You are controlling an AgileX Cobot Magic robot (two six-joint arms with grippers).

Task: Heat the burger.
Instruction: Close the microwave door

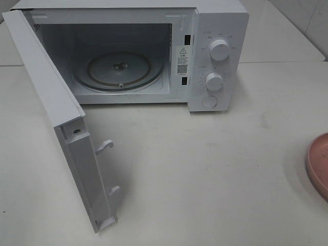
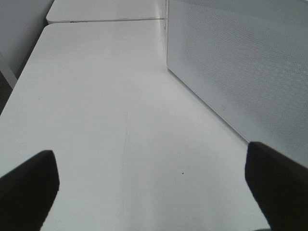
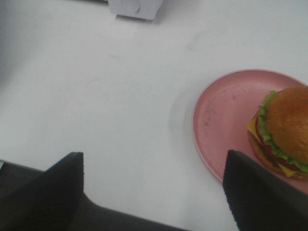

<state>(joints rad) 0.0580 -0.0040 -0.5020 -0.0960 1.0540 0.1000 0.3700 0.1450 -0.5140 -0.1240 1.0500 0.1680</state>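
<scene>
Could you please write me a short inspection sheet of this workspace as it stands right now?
Surface: white table, bare in front of the microwave.
Job's things: burger sits on the pink plate at the table's right edge. Microwave stands with its door swung wide open; glass turntable holds nothing.
Clutter: nothing seen.
Grippers: left gripper open over bare table beside the open door; right gripper open, holding nothing, near the plate.
Cables: nothing seen.
Surroundings: a second white tabletop behind; tiled wall at far right.
</scene>
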